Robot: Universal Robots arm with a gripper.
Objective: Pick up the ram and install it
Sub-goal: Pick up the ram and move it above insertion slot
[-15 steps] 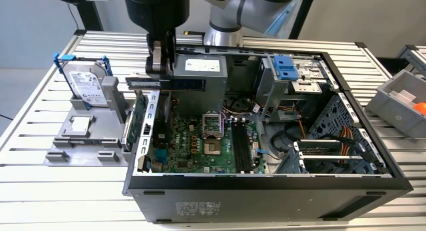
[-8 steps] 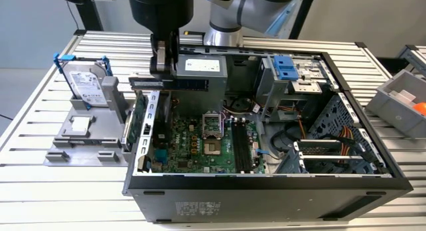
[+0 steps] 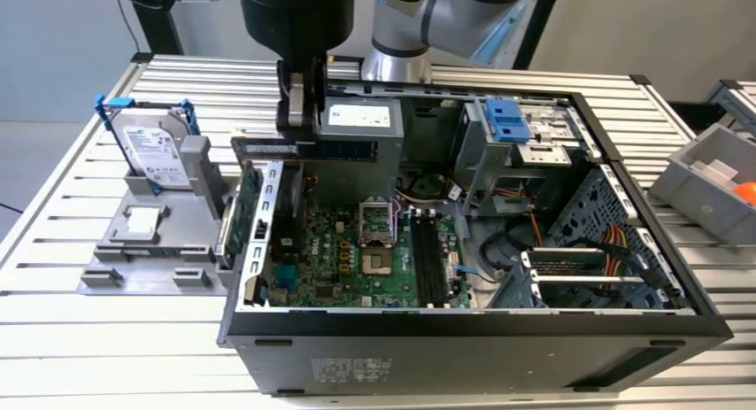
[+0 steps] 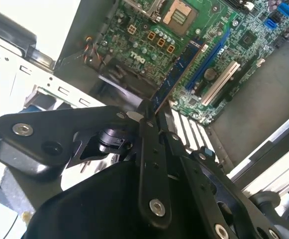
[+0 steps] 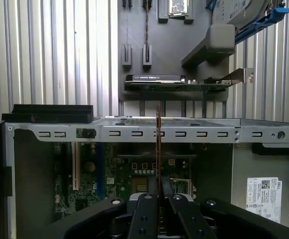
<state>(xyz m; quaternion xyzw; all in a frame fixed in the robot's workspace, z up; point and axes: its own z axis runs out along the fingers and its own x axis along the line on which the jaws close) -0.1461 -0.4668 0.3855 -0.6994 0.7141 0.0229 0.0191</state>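
The black pincer (image 3: pixel 301 134) clamps the slim dark circuit-stick ram (image 3: pixel 349 149) mid-length, level above the open grey computer case (image 3: pixel 473 339). Its long axis appears to lie crosswise to the black memory slots (image 3: pixel 426 264).

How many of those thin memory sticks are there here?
1. The ram is clamped in the gripper, held over the open computer case. More may sit in the motherboard slots; I cannot tell.
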